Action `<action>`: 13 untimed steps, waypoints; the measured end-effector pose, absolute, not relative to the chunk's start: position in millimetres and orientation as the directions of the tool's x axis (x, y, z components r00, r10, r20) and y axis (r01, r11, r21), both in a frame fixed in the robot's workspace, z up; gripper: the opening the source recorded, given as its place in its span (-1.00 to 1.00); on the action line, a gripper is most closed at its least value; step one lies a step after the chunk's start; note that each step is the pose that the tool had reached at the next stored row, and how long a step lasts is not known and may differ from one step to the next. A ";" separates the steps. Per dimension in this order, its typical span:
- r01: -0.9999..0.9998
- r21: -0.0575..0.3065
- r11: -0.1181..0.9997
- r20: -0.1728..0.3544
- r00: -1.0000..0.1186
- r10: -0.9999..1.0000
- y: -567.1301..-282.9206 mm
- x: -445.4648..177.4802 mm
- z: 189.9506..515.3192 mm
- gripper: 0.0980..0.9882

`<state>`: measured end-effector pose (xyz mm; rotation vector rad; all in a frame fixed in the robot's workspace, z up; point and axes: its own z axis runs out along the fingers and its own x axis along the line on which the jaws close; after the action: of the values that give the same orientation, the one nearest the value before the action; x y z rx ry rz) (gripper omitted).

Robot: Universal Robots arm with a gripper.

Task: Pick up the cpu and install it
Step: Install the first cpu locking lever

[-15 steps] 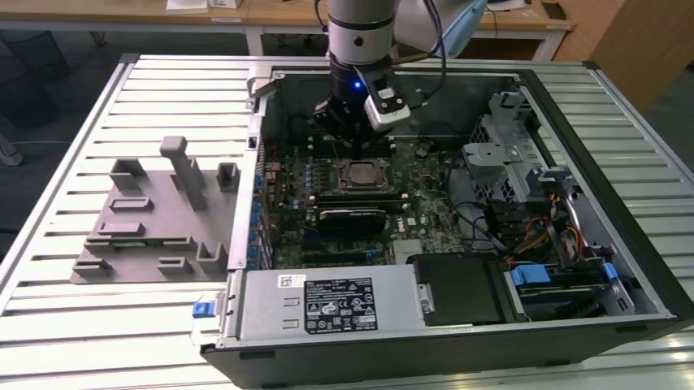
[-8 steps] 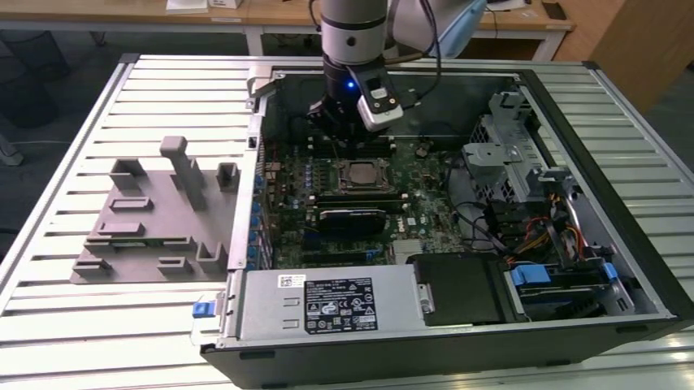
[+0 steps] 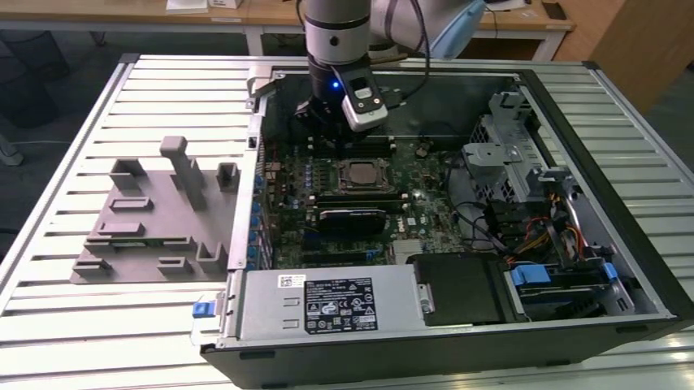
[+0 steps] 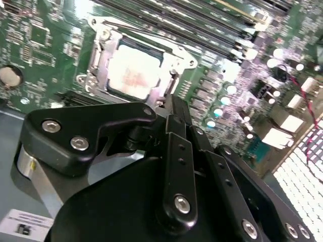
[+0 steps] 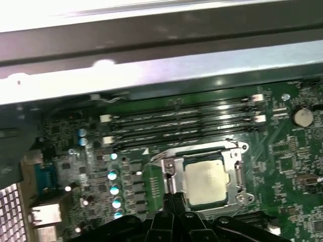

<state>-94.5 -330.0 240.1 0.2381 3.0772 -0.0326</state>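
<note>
Cpu (image 5: 204, 179): lay flat in the socket (image 5: 235, 151) on the motherboard (image 5: 282, 151).
Gripper (image 5: 174, 197): fingers pressed together, holding nothing.
Relation: cpu sat near and below the fingertips, slightly toward the exterior view's right.

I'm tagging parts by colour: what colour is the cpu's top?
Shiny silver-grey metal; the cpu shows best in the first wrist view.

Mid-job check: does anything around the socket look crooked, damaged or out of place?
Nothing stands out. The cpu lies flat and square inside the socket frame on the motherboard, its edges parallel to the frame. The gripper hovers close by.
</note>
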 end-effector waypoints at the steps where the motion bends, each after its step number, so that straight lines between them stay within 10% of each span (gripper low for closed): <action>1: 0.154 -0.017 0.988 -0.057 -0.987 0.153 -330.0 -97.0 240.1 -0.98; 13: 0.154 0.045 0.987 -0.048 -0.987 0.156 -330.0 -116.9 240.1 -0.98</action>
<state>-116.9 -330.0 240.1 0.2405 3.0799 0.0629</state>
